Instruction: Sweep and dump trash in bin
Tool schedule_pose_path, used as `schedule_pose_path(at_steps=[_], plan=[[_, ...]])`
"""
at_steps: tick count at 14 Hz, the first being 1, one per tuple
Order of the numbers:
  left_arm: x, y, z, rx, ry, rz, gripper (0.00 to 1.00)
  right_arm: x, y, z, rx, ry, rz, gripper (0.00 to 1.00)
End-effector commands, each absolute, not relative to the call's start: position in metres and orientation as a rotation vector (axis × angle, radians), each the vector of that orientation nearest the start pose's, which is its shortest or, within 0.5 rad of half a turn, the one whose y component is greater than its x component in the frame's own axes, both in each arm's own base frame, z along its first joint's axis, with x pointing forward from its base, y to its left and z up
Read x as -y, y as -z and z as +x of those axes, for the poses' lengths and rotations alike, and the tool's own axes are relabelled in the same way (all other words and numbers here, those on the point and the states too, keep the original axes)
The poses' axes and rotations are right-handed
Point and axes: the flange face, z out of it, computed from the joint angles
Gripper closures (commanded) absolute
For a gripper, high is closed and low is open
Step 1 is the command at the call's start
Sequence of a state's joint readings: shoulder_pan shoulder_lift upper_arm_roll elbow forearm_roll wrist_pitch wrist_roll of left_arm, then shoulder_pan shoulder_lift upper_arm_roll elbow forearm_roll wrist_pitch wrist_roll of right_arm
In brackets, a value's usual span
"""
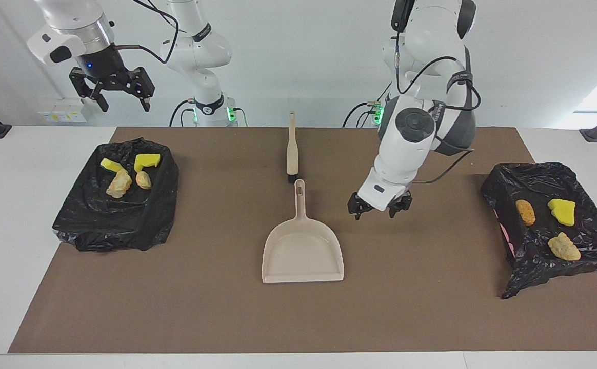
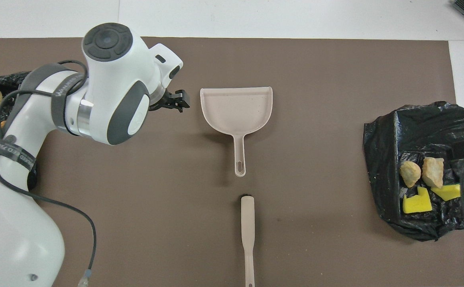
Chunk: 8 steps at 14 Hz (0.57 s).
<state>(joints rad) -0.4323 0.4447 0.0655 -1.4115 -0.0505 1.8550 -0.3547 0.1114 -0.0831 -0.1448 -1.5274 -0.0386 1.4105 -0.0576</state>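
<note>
A brown mat [image 1: 298, 318] covers the middle of a white table [image 1: 1, 230]. At the centre of the mat lies a beige dustpan [image 1: 302, 251], empty, its wide mouth toward the table edge farthest from the robots and its handle pointing toward them. In line with that handle, and nearer to the robots, lies a beige brush [image 1: 292, 148], its dark bristle end just short of the dustpan's handle tip without touching it. The trash is split between two bins lined with black bags. The bin at the right arm's end of the table [image 1: 119, 205] holds four scraps: two yellow sponge chunks [image 1: 147, 161] and two tan bread-like lumps [image 1: 119, 183]. The bin at the left arm's end [image 1: 550, 225] holds three: one yellow sponge chunk [image 1: 562, 211], an orange-brown lump [image 1: 525, 211] and a pale tan lump [image 1: 564, 246]. No scraps lie on the mat itself. The left gripper [image 1: 379, 211] hangs low over bare mat beside the dustpan, toward the left arm's end, with its fingers apart and nothing between them. The right gripper [image 1: 120, 102] is raised high above its own bin, jaws spread and empty.
</note>
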Motion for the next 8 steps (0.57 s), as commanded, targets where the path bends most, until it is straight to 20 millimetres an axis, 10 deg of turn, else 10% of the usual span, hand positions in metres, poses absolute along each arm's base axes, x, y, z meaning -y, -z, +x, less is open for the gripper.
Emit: schedule_pose_path(at_steps=[1,8], plan=[[0.204,-0.464,0.645,-0.092,-0.044,-3.175,0.00,0.024,-0.676,0.503,0.012,-0.077,-3.143,0.00],[0.060,-0.533,0.633,-0.296,-0.074,-3.175,0.00,0.026,-0.676,0.502,0.004,-0.084,-3.142,0.00]])
